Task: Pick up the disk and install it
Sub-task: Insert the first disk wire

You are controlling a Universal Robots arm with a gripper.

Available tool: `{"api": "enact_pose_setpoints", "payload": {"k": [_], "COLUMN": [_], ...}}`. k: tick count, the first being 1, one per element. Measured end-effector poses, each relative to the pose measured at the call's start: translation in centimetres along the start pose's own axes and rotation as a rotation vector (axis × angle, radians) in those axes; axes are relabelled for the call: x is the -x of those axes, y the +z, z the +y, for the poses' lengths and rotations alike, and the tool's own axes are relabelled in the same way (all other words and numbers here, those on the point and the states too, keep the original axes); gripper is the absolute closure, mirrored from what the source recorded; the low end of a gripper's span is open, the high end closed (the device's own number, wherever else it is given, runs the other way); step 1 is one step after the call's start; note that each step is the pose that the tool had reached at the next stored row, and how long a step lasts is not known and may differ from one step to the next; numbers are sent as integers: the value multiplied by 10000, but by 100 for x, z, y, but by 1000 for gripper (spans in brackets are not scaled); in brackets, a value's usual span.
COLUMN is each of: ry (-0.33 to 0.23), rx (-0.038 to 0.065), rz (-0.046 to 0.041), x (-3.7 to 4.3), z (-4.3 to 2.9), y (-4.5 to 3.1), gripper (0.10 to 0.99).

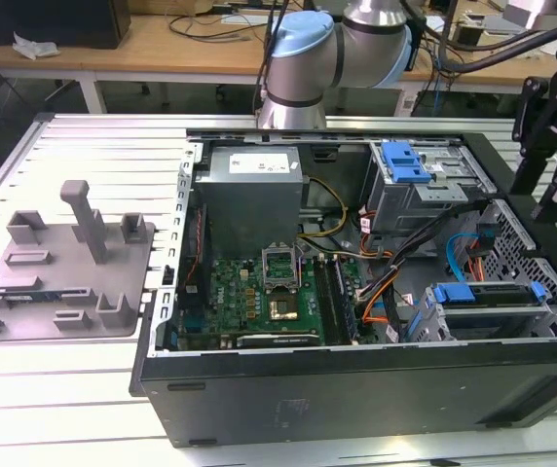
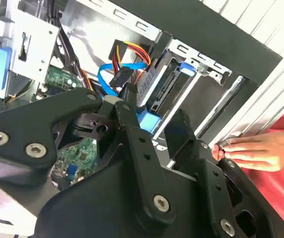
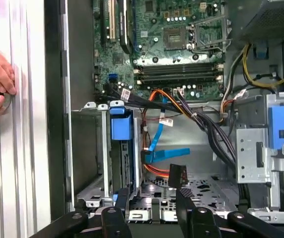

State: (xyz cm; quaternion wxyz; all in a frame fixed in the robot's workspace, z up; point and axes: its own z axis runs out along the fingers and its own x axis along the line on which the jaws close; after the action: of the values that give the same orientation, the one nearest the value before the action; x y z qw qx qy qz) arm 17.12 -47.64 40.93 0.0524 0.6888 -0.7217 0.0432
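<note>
Blue-bracketed, the one disk [image 3: 121,126] sits in its bay [image 3: 90,148] while the one gripper [image 3: 153,201] hangs spread apart, empty.

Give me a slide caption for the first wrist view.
Open gripper at the computer case, the blue-bracketed disk sitting in the drive cage.

Slatted metal table [image 1: 93,146] up front, wooden workbench [image 1: 162,49] (cable-strewn) behind on white legs.
</note>
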Motion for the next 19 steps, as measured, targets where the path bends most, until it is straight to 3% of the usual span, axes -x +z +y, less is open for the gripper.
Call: {"api": "enact_pose_setpoints", "payload": {"k": [2,4,5,6,9,14,17,19], "ry": [94,199,220,220,216,224,226,222], "rx": [-166,-511,-644,-675,-709,-777,-813,-822], "rz": [-11,-3,195,391,739,915,1057,1194], "x": [7,18,29,38,96,324,540,586], "z": [0,3,23,38,78,96,111,114], "y": [-1,1,7,8,17,19,28,36], "gripper": [580,580,580,580,580,600,792,792]}}
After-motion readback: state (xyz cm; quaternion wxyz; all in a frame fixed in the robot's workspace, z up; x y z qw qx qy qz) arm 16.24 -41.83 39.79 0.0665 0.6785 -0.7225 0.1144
